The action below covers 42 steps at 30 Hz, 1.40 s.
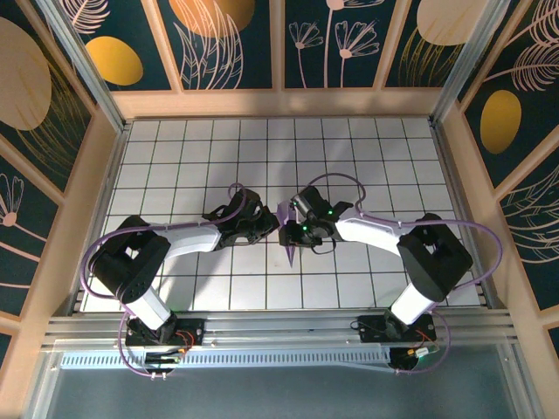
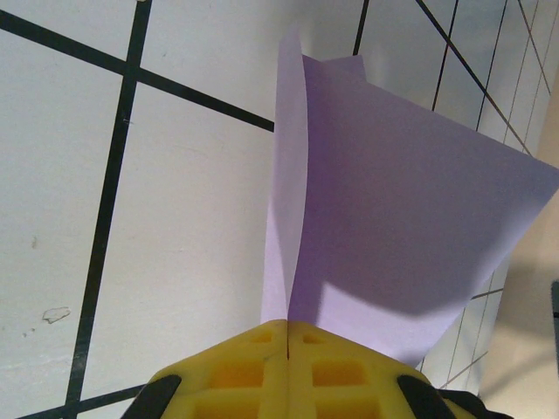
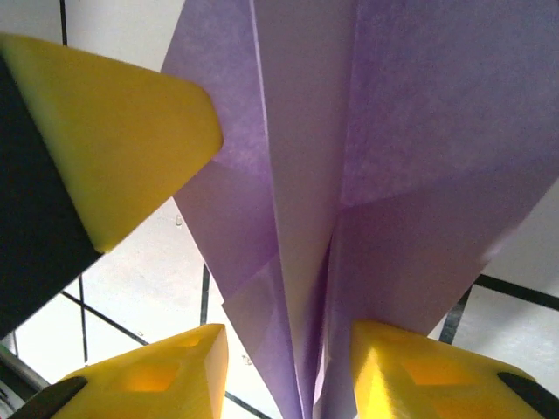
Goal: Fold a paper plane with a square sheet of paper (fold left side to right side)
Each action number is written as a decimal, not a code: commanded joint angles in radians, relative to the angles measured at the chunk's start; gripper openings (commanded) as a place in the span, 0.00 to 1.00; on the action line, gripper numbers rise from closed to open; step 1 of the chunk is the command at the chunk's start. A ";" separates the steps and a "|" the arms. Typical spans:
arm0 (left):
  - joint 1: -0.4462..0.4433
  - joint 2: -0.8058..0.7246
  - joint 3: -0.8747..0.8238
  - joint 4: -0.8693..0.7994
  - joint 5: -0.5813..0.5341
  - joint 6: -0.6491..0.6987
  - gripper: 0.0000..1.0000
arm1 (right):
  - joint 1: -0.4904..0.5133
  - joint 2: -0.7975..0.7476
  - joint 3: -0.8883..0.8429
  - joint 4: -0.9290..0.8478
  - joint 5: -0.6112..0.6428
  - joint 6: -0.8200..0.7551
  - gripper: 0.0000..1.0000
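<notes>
Near the arms, above the white grid-tiled table (image 1: 367,148), the left gripper (image 2: 286,330) is closed tight on an edge of the paper plane (image 2: 393,218), whose lavender flaps splay away from it. The right gripper (image 3: 288,358) faces it, jaws part-way open with the folds running between them. The left one's yellow finger (image 3: 113,131) crowds that view. Purple cables (image 1: 349,182) loop beyond, then flower-painted walls (image 1: 231,44).

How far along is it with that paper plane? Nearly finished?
It looks well along. Done: the paper is already creased into a narrow, pointed dart with layered folds. In hand: the left gripper is shut on it at a crease, and the right gripper stands open around it. Left: probably a last fold or press, then letting go.
</notes>
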<state>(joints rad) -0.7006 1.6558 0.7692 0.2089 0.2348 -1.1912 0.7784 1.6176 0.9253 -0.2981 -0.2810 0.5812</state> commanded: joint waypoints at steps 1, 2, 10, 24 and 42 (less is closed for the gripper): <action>-0.007 0.015 0.015 0.012 0.000 -0.022 0.00 | 0.010 0.013 0.032 -0.042 0.058 -0.011 0.38; -0.007 0.016 0.016 0.011 0.000 -0.020 0.00 | 0.010 0.010 0.032 -0.046 0.065 -0.012 0.36; -0.007 0.025 0.015 0.007 -0.003 -0.019 0.00 | 0.012 0.004 0.032 -0.088 0.114 -0.023 0.24; -0.016 0.043 0.010 0.021 -0.005 -0.026 0.00 | 0.021 0.025 0.012 -0.028 0.066 0.002 0.18; -0.023 0.052 0.015 0.027 -0.002 -0.030 0.00 | 0.040 0.096 0.020 -0.003 0.083 0.013 0.18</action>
<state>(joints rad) -0.7147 1.6974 0.7692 0.2096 0.2340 -1.1915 0.8051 1.6905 0.9360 -0.3141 -0.2096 0.5827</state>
